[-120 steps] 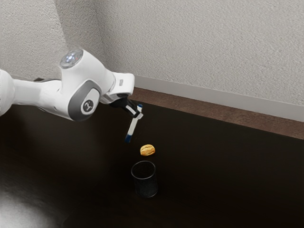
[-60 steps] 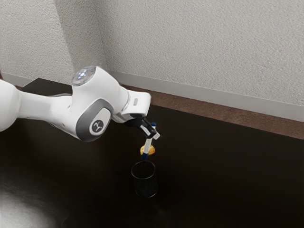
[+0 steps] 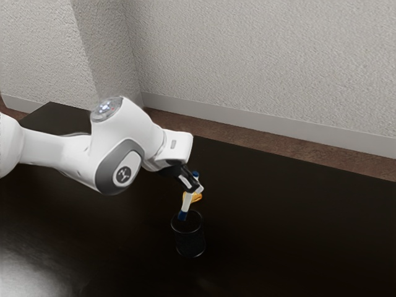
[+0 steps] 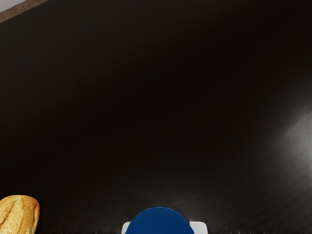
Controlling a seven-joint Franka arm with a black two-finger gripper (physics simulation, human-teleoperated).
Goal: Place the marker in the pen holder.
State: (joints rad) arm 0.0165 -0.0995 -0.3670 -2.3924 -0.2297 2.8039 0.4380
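Observation:
My gripper (image 3: 194,188) is shut on the white marker (image 3: 187,202) with blue ends, which hangs tilted below the fingers. Its lower blue end overlaps the rim area of the dark, round pen holder (image 3: 189,241) in the exterior view; whether the tip is inside or just above the opening I cannot tell. In the wrist view the marker's blue end (image 4: 159,222) shows large between pale fingertip edges on both sides.
A golden-brown bread roll (image 3: 198,198) lies on the dark table (image 3: 278,229) just behind the marker and near the holder; the same roll (image 4: 18,214) appears in the wrist view. A pale wall stands beyond the table's far edge.
Carrying the marker, my hand has moved toward the exterior view's right and down, from above the bare table, past the roll, to the pen holder. Holder and roll have stayed put.

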